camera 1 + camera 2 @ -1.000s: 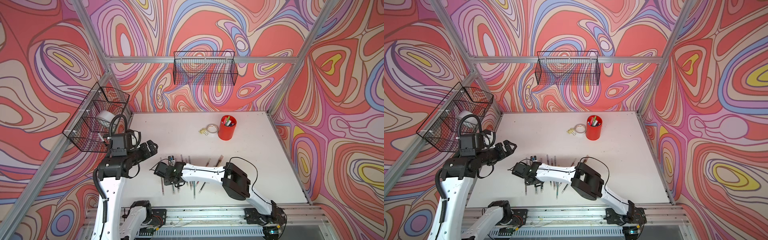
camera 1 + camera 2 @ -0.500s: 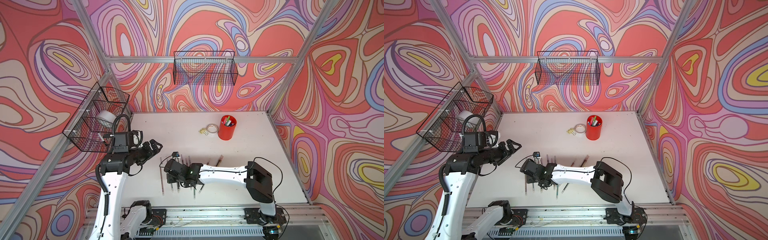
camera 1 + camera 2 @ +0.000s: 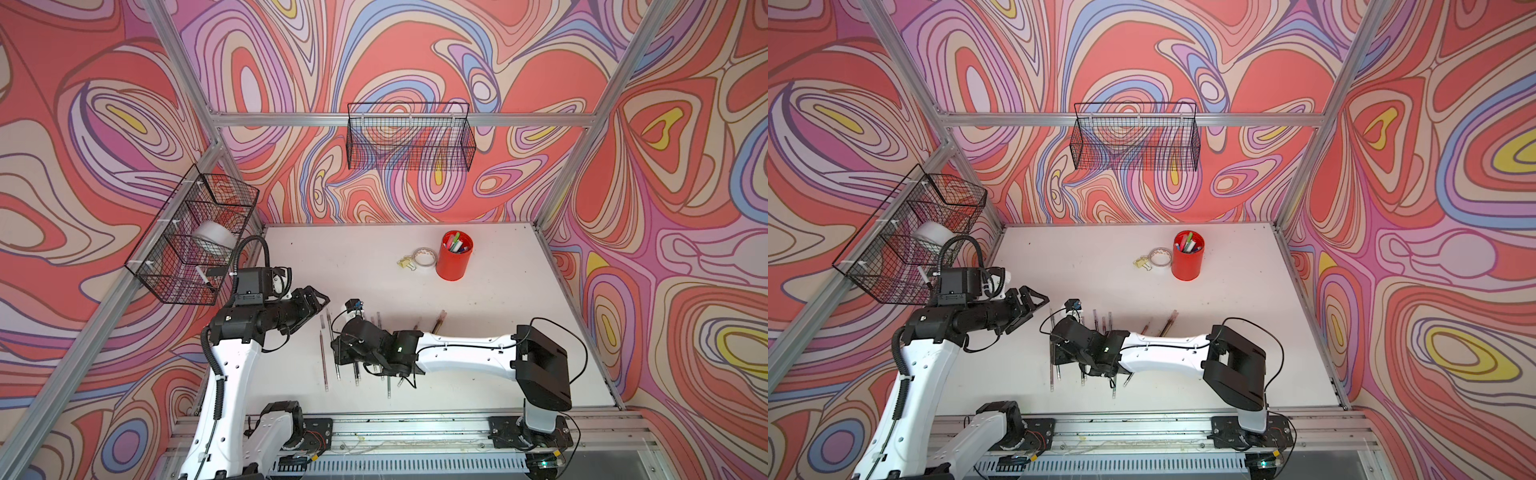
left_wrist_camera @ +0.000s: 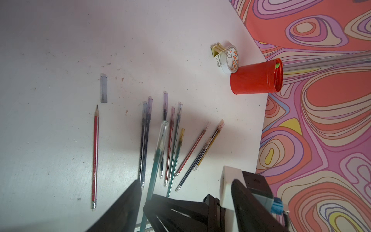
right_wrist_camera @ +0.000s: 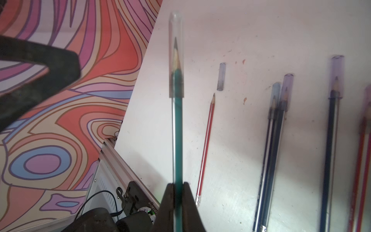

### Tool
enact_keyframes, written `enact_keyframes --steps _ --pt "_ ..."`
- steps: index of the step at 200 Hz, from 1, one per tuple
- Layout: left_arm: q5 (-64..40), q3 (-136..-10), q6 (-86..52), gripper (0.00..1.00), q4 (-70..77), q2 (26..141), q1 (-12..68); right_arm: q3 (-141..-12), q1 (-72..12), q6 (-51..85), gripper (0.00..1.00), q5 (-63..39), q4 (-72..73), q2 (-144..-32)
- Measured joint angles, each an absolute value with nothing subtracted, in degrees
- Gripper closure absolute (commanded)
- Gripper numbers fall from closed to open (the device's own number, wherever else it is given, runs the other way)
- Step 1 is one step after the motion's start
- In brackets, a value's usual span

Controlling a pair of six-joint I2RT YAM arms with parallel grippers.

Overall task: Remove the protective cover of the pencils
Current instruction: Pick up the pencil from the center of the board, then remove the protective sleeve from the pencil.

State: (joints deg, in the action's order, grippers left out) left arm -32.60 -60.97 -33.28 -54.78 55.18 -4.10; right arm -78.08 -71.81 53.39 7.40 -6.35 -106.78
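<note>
The white table spans the floor of the patterned booth. A back wire basket and a side wire basket hang on the walls. The left gripper hovers over the table's near left part, its jaws apart and holding nothing. Near it, the right gripper is clamped on the shaft of a green pencil, raised above the table. A red cup of markers stands far back, with a tape roll and a yellow binder clip beside it. The capped pencils lie in a loose row. A red pencil lies bare, apart from them. A clear cap covers the green pencil's tip. A loose cap rests just past the red one's point.
</note>
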Motion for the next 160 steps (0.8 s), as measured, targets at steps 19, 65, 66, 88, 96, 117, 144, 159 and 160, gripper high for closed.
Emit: enact_keyframes --steps 19,65,66,88,96,117,144,159,160 --pt "-32.6 -60.4 -33.3 0.36 -54.0 55.8 -3.3 -78.1 -72.1 53.2 0.94 7.3 -5.5 -106.8" --pt "-31.9 -59.5 -33.2 0.46 -52.8 56.5 -2.1 -78.1 -73.3 53.1 0.94 7.0 -4.2 -106.5" --pt "-31.8 -59.6 -33.2 0.46 -52.8 56.5 -2.1 -78.1 -73.4 53.1 0.94 7.0 -4.2 -106.5" --pt "-30.8 -59.5 -33.0 0.45 -52.5 56.5 -2.0 -78.1 -73.7 53.0 0.94 7.0 -3.9 -106.0" --pt "-30.4 -59.5 -33.0 0.43 -52.5 56.5 -2.0 -78.1 -73.9 53.0 0.94 7.1 -3.9 -105.9" --pt "-29.2 -59.6 -32.6 0.32 -52.6 56.7 -1.9 -78.1 -74.0 53.0 0.94 7.7 -4.0 -105.8" --pt "-28.2 -59.6 -32.0 0.29 -52.6 56.8 -1.9 -78.0 -74.0 53.0 0.94 8.1 -4.3 -105.6" --pt "-28.3 -59.6 -31.8 0.3 -52.5 57.0 -1.9 -78.0 -74.1 52.7 0.93 8.1 -4.2 -105.2" --pt "-28.3 -59.6 -31.8 0.3 -52.5 57.0 -1.9 -78.0 -74.1 52.7 0.94 8.1 -4.2 -105.1"
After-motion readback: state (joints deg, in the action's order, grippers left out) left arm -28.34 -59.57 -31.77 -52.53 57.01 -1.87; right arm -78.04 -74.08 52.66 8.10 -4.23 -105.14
